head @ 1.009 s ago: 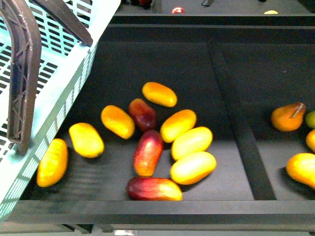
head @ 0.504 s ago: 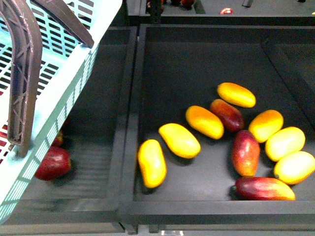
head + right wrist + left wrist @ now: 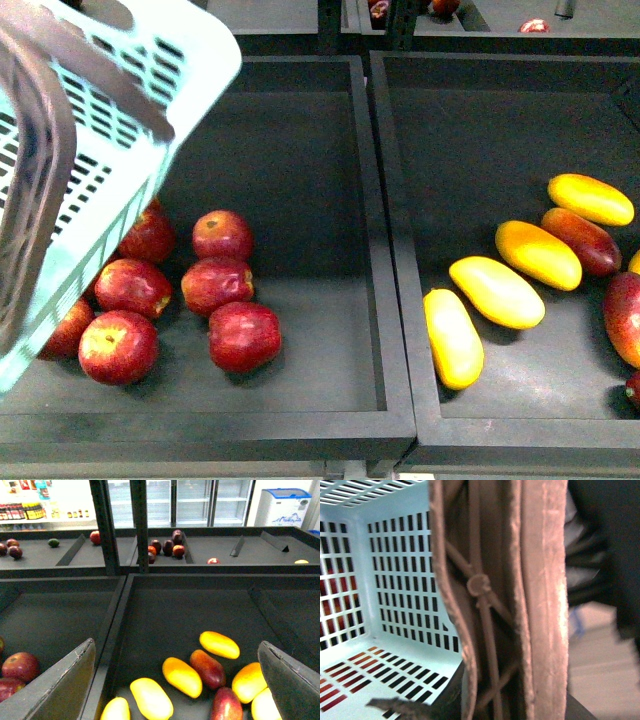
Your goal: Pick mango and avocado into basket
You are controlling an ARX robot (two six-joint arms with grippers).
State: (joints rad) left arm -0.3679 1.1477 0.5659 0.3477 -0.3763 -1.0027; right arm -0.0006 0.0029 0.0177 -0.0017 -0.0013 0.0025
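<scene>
Mango (image 3: 453, 337), bright yellow, lies near the front left corner of the right-hand tray (image 3: 470, 150), while the basket (image 3: 170, 50) hangs tilted over the red apples (image 3: 217, 285) in the left-hand tray (image 3: 290, 180). Right pincer (image 3: 175, 644) is spread wide and empty above that tray; the basket's handle (image 3: 540, 605) fills the left wrist view, so the left pincer's grip cannot be told.

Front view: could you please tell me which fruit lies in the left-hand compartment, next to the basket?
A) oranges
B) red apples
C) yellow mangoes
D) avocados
B, since red apples lie clustered in the left compartment by the basket, while the yellow mangoes sit in the right compartment.
</scene>
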